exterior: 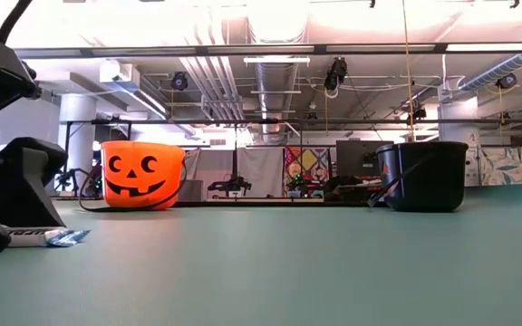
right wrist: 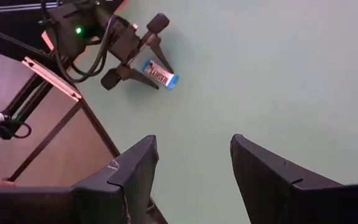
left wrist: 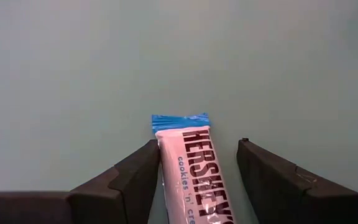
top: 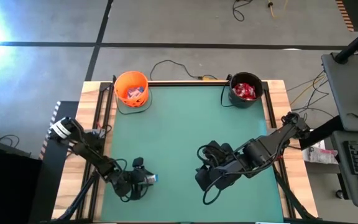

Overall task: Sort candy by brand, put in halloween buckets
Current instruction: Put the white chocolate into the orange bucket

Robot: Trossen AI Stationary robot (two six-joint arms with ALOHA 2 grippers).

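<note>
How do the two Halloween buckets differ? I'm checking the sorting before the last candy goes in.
The orange bucket stands at the mat's far left and has a jack-o'-lantern face; the black bucket stands far right and looks plain. From above, the black one holds red packets; what the orange one holds is unclear. Both stand upright, away from the arms.

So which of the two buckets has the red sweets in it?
The black bucket at the table's far right corner: red packets show inside it from above. The orange bucket, at the far left corner, is the pumpkin-faced one.
</note>
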